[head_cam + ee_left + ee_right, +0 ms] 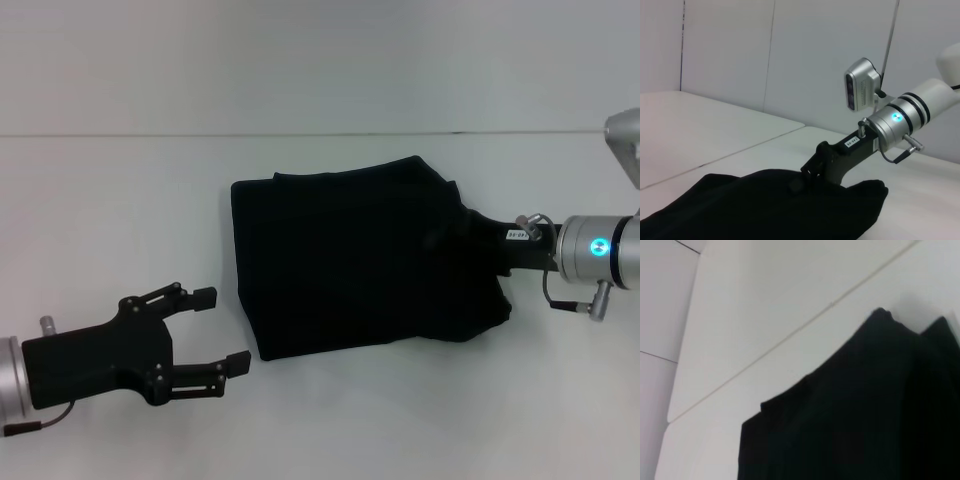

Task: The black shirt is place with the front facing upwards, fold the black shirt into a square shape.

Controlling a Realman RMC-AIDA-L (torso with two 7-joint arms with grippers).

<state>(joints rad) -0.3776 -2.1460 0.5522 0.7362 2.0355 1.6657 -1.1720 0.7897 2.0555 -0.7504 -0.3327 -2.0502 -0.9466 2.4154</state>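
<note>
Black cloth, already a compact near-square bundle: the black shirt (365, 260) lies folded on the white table (120, 200), middle of the work area, slightly to my right of centre. No lettering or neck label shows.

My right gripper (478, 232) is at the bundle's right edge, reaching in from the right, its body over or against the cloth. Black fingers merge with black fabric; I cannot tell whether they pinch the shirt or stand apart. The left wrist view shows the same: gripper body (827, 162) meeting the upper edge of the cloth (765, 210), fingertips hidden.

My left gripper (222, 330) hovers above the table, near-left of the bundle, fingers spread wide, holding nothing. The tips point at the shirt's left edge and near-left corner, just beside but apart from it.

Long axis of the bundle runs roughly left to right, tilted a little, between my two grippers. Right arm is the nearer, in contact or nearly so; left is close but clear.

Judgement: folding looks mostly done. Right edge bulges and looks uneven; any remaining tidy-up likely belongs there
</note>
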